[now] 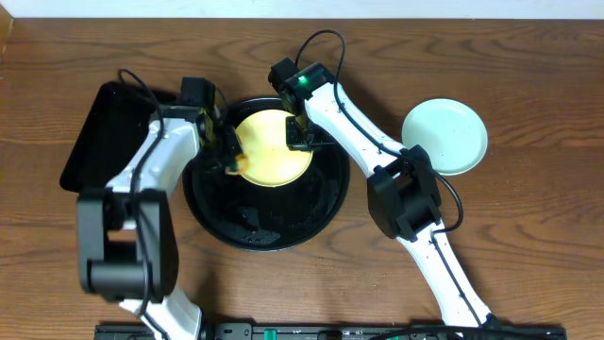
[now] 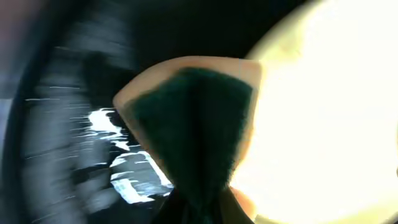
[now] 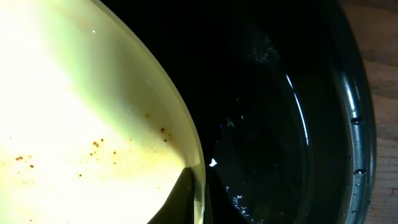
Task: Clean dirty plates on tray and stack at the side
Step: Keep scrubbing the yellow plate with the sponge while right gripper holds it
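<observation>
Centre frame, right claw (image 1: 298,137) pinches the rim of the stiff, probably slick pale yellow round plate (image 1: 269,149); left claw (image 1: 229,156) clamps a green sponge (image 2: 193,124).

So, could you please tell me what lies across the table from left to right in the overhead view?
Rectangular black tray → round black tray holding the yellow plate → mint-green plate.

The brown wooden table (image 1: 528,57) fills the frame. A big round black tray (image 1: 269,238) sits on it in the middle. A flat black tray (image 1: 99,132) with corners lies at the upper left. A pale green plate (image 1: 444,136) lies at the right, apart from the round tray.
</observation>
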Action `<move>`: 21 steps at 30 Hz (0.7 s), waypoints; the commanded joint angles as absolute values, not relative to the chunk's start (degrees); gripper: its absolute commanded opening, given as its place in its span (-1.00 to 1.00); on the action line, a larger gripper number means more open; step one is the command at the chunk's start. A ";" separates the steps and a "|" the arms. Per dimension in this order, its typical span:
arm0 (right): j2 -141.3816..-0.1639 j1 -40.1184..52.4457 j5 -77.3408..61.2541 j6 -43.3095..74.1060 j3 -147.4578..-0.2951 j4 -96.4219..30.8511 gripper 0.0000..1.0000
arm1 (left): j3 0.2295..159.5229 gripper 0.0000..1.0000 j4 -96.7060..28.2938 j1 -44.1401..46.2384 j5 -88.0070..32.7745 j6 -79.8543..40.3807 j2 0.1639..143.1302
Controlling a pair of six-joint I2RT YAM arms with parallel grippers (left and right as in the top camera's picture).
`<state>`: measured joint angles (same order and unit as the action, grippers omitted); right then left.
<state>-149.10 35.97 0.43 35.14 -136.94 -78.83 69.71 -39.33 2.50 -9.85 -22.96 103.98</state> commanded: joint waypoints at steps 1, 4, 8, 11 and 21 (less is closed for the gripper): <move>-149.47 34.89 5.13 33.85 -136.09 -80.18 -0.97 | 68.84 -0.86 -40.16 2.33 2.55 -25.19 100.66; -149.47 34.89 5.13 33.85 -136.09 -80.18 -0.97 | 68.84 -0.86 -40.27 2.72 1.08 -25.08 99.90; -149.47 34.89 5.13 33.85 -136.09 -80.07 -0.97 | 68.82 -0.86 -38.96 3.36 -11.86 -19.84 100.03; -149.47 34.89 5.13 33.85 -136.09 -79.81 -0.97 | 68.82 -0.85 -36.58 4.08 -24.53 -17.15 100.03; -149.47 34.89 5.10 33.85 -136.09 -79.68 -0.97 | 68.79 -0.85 -27.94 5.23 -43.81 -17.19 103.68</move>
